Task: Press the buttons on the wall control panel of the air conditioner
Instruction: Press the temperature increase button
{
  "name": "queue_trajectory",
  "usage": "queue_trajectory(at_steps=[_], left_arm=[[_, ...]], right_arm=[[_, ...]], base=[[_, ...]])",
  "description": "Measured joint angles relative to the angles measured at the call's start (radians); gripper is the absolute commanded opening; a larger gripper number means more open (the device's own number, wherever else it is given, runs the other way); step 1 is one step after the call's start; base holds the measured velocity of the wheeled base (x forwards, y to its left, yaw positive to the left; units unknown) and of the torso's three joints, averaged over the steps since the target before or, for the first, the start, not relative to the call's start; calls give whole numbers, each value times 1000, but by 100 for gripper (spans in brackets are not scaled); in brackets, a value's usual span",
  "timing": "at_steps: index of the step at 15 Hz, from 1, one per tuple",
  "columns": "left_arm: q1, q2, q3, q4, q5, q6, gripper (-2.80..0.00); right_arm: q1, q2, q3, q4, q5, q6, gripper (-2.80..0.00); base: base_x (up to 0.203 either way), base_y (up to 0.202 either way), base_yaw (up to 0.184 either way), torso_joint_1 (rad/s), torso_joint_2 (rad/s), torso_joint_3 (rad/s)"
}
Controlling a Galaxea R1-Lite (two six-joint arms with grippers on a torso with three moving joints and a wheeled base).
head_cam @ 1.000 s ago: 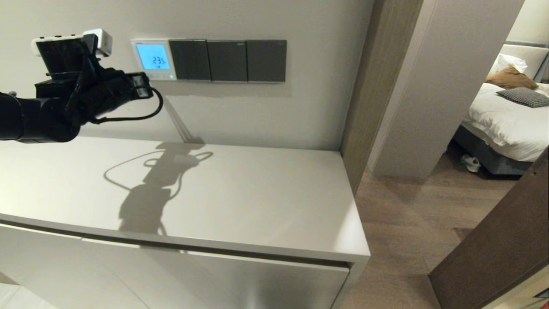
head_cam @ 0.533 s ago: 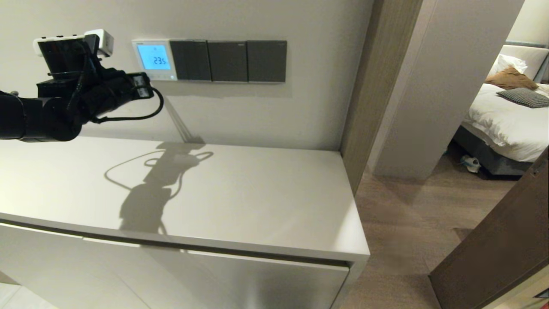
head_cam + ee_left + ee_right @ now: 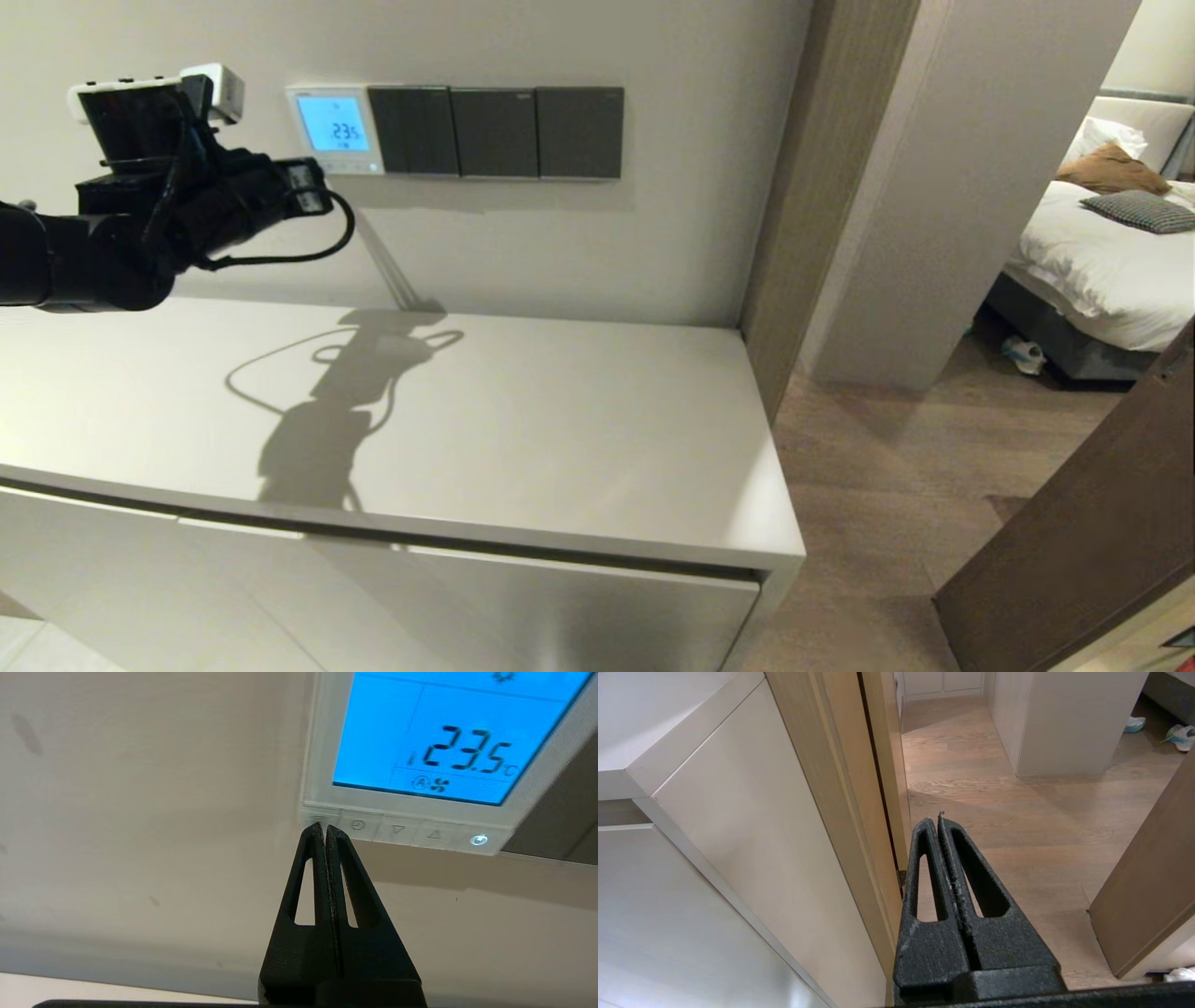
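Note:
The white control panel [image 3: 333, 128] hangs on the wall with a glowing blue screen reading 23.5; it fills the upper part of the left wrist view [image 3: 322, 742]. A strip of small white-grey buttons [image 3: 397, 830] runs along its lower edge. My left gripper [image 3: 325, 829] is shut and empty, its tips at the end button of the strip nearest the panel's corner. In the head view the left gripper [image 3: 316, 177] sits at the panel's lower left corner. My right gripper [image 3: 937, 820] is shut and empty, parked low beside the cabinet, out of the head view.
Three dark grey switch plates [image 3: 495, 132] sit right of the panel. A white cabinet top [image 3: 523, 439] lies below the wall. A wooden door frame [image 3: 794, 187] and an open doorway to a bedroom with a bed [image 3: 1102, 261] are to the right.
The left gripper has stayed at the panel's lower left corner, shifting only slightly. The screen is still bright, with a small mark below the digits.

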Motion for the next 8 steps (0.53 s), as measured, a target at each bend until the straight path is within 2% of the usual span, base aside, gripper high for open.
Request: queue_trajectory(at_steps=[3,8], left_arm=[[18,-27,28,1,-63,-1,-280],[32,-38,22,10,-71,-10,-280]], right_arm=[[0,0,0,0,0,0,-280],[0,0,0,0,0,0,-280]], base=[[0,0,0,0,0,0],[0,0,0,0,0,0]])
